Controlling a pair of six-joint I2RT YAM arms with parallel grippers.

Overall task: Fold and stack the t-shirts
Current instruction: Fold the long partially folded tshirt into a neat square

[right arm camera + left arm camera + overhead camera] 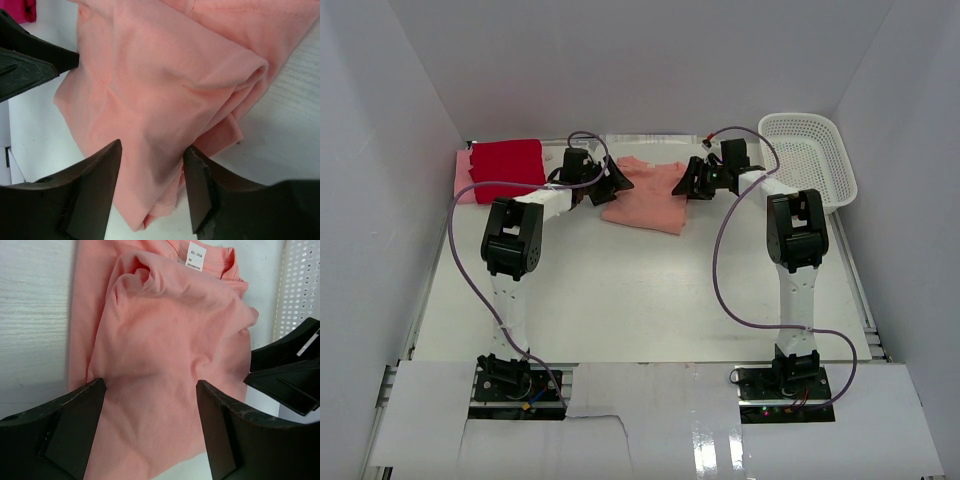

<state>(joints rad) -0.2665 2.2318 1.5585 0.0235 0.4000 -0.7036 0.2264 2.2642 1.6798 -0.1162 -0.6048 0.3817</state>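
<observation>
In the upper left of the top view a bright red t-shirt (507, 158) lies folded on a pale pink t-shirt (463, 187), of which only an edge shows. To the right of them the left gripper (611, 184) is low at the left edge of the salmon t-shirt (646, 205). Its wrist view shows the two fingers (75, 425) spread wide, with the rumpled cloth lying under the gap and not pinched. The salmon t-shirt lies partly folded in the upper middle of the table (650, 300), its white label (197, 256) showing at the collar. At its right edge is the right gripper (683, 183). Its jaws stand apart too, less wide, with a fold of the cloth between them. In the upper right stands a white mesh basket (812, 155).
</observation>
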